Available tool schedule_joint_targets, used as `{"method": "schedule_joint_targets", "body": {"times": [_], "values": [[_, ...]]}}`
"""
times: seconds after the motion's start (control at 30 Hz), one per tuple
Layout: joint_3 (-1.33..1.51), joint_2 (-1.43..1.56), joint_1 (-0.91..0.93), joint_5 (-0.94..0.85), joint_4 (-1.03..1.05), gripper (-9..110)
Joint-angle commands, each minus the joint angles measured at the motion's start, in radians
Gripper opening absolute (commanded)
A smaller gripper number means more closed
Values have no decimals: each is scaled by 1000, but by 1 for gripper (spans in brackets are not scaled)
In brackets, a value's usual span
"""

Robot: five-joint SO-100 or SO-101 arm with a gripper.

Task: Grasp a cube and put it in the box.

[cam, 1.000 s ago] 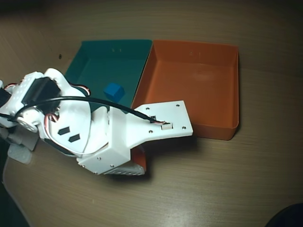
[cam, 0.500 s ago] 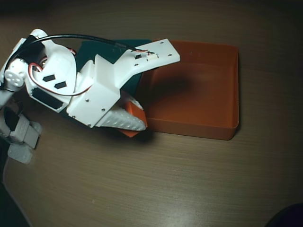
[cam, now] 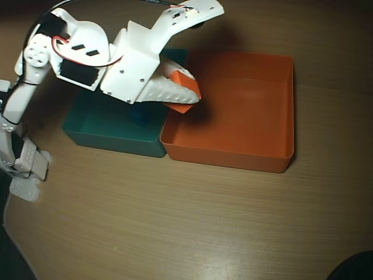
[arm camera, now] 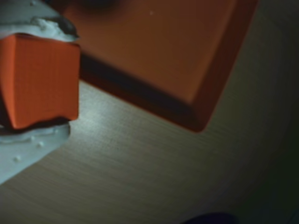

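My gripper (cam: 187,93) is shut on the small orange cube (cam: 185,88). In the overhead view it holds the cube in the air over the left edge of the orange box (cam: 256,160), above the seam with the teal tray. In the wrist view the cube (arm camera: 39,79) fills the left side, clamped between the two white fingers (arm camera: 28,149). The orange box (arm camera: 159,51) lies beyond it at the top, one corner pointing down to the right. The box looks empty.
A teal tray (cam: 111,137) of similar size stands against the left wall of the orange box, partly under the arm. The arm's base (cam: 23,157) is at the left edge. The wooden table (cam: 175,221) is bare in front of the trays.
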Motion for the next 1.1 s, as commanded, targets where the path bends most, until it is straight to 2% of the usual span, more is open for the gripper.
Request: {"method": "schedule_joint_targets", "body": {"times": [0.0, 0.57, 0.93, 1.07], "values": [[-170, -48, -31, 23, -5, -3], [-480, -532, -153, 25, -5, -3], [-483, -578, -169, 26, -5, -2], [-483, -578, -169, 26, -6, 4]]}}
